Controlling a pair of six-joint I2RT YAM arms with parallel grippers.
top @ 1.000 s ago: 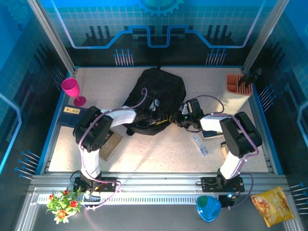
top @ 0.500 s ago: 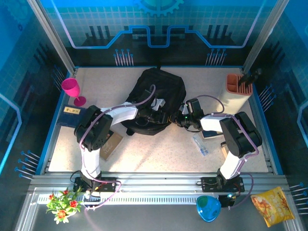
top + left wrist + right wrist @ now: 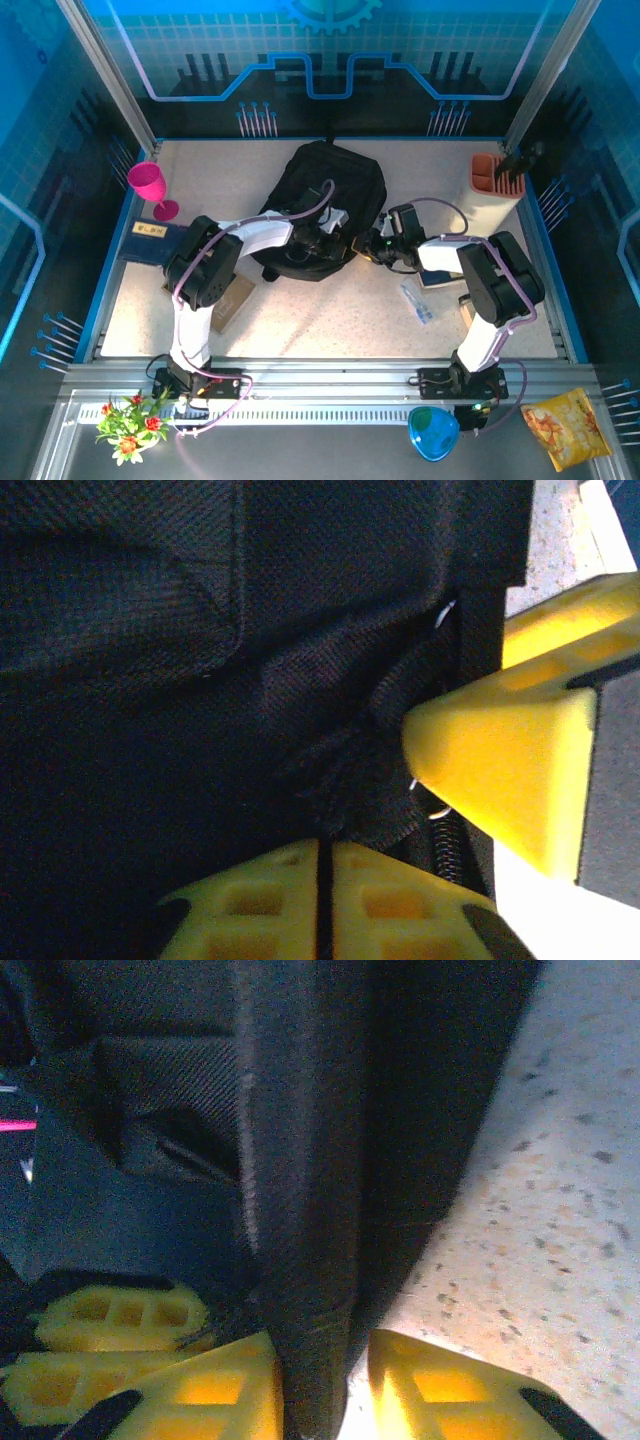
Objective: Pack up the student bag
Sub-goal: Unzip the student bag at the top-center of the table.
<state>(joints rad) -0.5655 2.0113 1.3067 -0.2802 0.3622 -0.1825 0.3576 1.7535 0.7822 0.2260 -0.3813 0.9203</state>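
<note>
- Left claw (image 3: 340,243) has turned in place at the near edge of the student bag (image 3: 322,185). Its jaws are now closed, with bunched fabric at the tips.
- Right claw has parted narrowly and straddles a fabric ridge.
- Student bag: black, woven and rumpled, lying flat just beyond both claws and touching them.

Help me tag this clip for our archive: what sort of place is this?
Probably a robotics lab or demo cell: a speckled table ringed by an aluminium frame and blue printed panels, with props like a student bag and pink goblet.
</note>
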